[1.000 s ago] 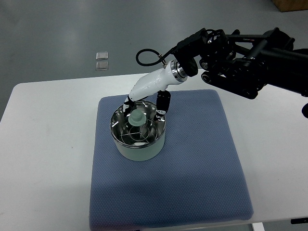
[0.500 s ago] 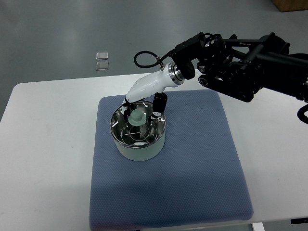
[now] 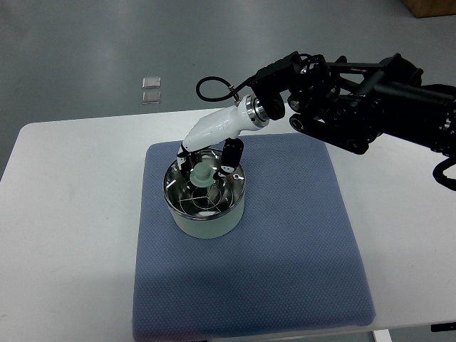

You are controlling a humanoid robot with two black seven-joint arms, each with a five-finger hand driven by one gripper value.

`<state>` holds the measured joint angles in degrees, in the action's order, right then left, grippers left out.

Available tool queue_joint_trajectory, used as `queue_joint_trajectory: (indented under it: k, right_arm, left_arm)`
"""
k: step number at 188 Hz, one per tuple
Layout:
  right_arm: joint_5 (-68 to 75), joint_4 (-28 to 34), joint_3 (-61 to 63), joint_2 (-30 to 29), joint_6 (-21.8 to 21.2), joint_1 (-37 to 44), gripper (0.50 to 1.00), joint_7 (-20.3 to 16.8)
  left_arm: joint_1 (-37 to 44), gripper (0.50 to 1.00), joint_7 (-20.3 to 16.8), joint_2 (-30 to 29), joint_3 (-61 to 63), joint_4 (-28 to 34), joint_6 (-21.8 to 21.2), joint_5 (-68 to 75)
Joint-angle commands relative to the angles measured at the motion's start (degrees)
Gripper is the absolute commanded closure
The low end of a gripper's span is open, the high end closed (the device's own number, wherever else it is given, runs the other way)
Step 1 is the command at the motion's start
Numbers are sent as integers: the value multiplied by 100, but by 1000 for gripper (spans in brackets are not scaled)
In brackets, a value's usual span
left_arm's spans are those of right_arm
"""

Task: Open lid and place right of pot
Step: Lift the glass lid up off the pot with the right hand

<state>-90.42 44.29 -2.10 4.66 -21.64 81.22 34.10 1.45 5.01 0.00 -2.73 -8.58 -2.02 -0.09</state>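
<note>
Pot: a pale green pot (image 3: 205, 217) stood on the blue mat (image 3: 285, 249), near the mat's far left corner.
Lid: a shiny metal and glass lid (image 3: 201, 194) sat on the pot's rim, closed, with a pale green knob (image 3: 202, 174) at its middle.
Right hand: the white right hand (image 3: 206, 158) reached in from the right edge on a black arm (image 3: 363, 107) and hung over the far side of the lid.
Fingers: dark fingers (image 3: 229, 158) stood on either side of the knob, spread apart with the knob between them; whether they touched it could not be told.
Mat: it lay in the middle of the white table (image 3: 64, 235), covering most of its depth.
Beyond the table: two small clear squares (image 3: 150, 90) lay on the grey floor past the table's far edge.
Cable: a black loop of cable (image 3: 214, 89) rose behind the hand's wrist.
</note>
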Motion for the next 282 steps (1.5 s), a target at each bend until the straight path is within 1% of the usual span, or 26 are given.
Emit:
queue_joint_trajectory:
  k: [1,3,11,12,14,22,31,32,37,38,42,149,206,207,246,256,257,269,279,280,282]
  right_arm:
    - [7,1,-1,0,-7,8,861,9]
    - [7,1,-1,8,-7,8,869,9]
    - [7,1,-1,8,-7,8,869,9]
    - [7,1,-1,0,-16,8,907,9]
    - [7,1,-1,0,-16,8,916,9]
    - [7,1,-1,0,-16,8,928,9]
    - [7,1,-1,0,-16,8,928,9]
    - [7,1,-1,0,-16,8,964,18]
    - [7,1,-1,0,-16,8,977,18]
    - [7,1,-1,0,-16,8,987,18]
    - [7,1,-1,0,-16,8,1000,18]
    - [341,1,34,96,-16,60,1000,80]
    - [367,10,298,202,-51,87,1000,88]
    - [402,18,367,289,-77,96,1000,88]
    - [411,36,438,755,-139,210,1000,90]
    - [411,36,438,756,-139,210,1000,90]
    - [420,45,438,938,-130,192,1000,90]
    - [411,45,438,1168,-104,148,1000,90]
    - [411,45,438,1169,-104,148,1000,90]
    - [411,45,430,1360,-78,105,1000,90]
    - [411,54,430,1397,-78,87,1000,90]
  left_arm:
    - [-4,500,0,0,0,-3,0,0]
    - [-4,500,0,0,0,-3,0,0]
    - [-4,500,0,0,0,-3,0,0]
    - [-4,500,0,0,0,-3,0,0]
    - [-4,500,0,0,0,-3,0,0]
    - [-4,500,0,0,0,-3,0,0]
    - [-4,500,0,0,0,-3,0,0]
    - [-4,500,-9,0,0,-3,0,0]
    - [-4,500,-9,0,0,-3,0,0]
    - [-4,500,-9,0,0,-3,0,0]
    - [-4,500,-9,0,0,-3,0,0]
    - [5,500,0,0,0,-3,0,0]
    - [5,500,-9,0,0,-12,8,0]
    - [-4,500,-9,0,0,-12,8,0]
    - [5,500,0,0,0,-12,8,0]
    - [5,500,0,0,0,-12,8,0]
    - [5,500,-9,0,0,-3,8,0]
    - [5,500,0,0,0,-3,8,0]
    - [5,500,0,0,0,-3,8,0]
    - [-4,500,-9,0,0,-3,8,0]
    - [-4,500,-9,0,0,-3,8,0]
